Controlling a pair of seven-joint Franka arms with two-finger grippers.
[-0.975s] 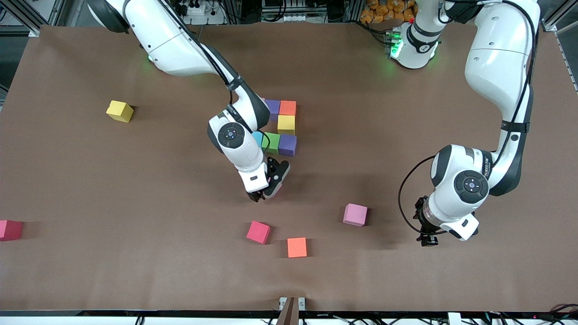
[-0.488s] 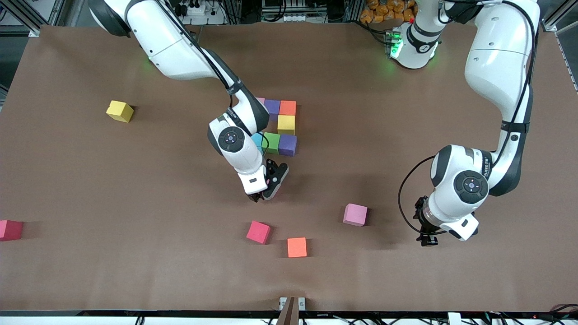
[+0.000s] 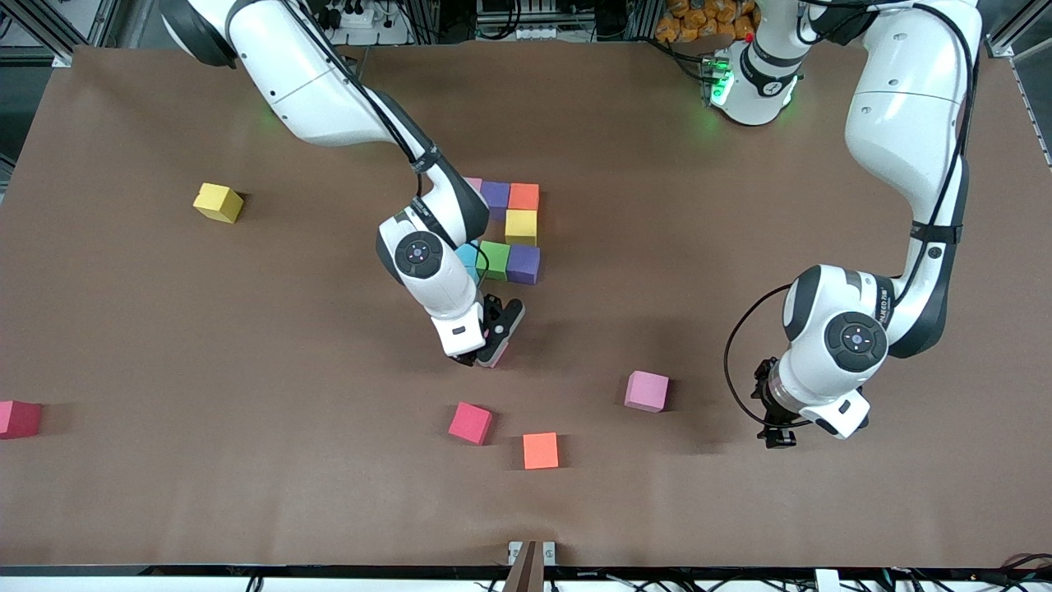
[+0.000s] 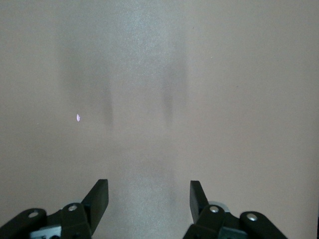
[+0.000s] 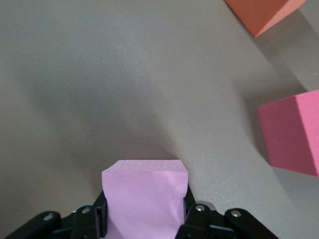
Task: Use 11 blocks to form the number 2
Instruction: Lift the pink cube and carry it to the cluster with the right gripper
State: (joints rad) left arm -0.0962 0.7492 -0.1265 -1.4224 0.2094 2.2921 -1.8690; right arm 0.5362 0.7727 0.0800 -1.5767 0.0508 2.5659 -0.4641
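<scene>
A small matte light-pink cube [image 5: 144,199] is clamped between the closed fingers of the right gripper [image 3: 486,355], low over the brown paper-covered bench [image 3: 164,329], just on the front-camera side of a cluster of blocks. In the front view only a sliver of this pink cube is seen under the gripper.

The cluster is laid near the middle of the bench. In its farthest row an orange cube [image 3: 523,196] and a purple cube [image 3: 496,194] are set side by side, with the corner of a pink cube [image 3: 473,182] showing past the right arm. A yellow cube [image 3: 520,227] is placed touching the orange one on its nearer side. In the nearest row a second purple cube [image 3: 523,264], a green cube [image 3: 494,259] and a blue cube [image 3: 468,255], partly hidden by the arm, are lined up touching.

Loose blocks are scattered about. A red cube [image 3: 470,423] and a second orange cube [image 3: 540,450] are found nearer to the camera than the gripper; both are also seen in the right wrist view. Another light-pink cube [image 3: 646,390] lies toward the left arm's end. A second yellow cube [image 3: 218,202] and a dark red cube [image 3: 18,418] are well apart toward the right arm's end.

The left gripper [image 4: 149,196] is held waiting over bare bench, near the loose light-pink cube, its fingers parted with nothing between them.
</scene>
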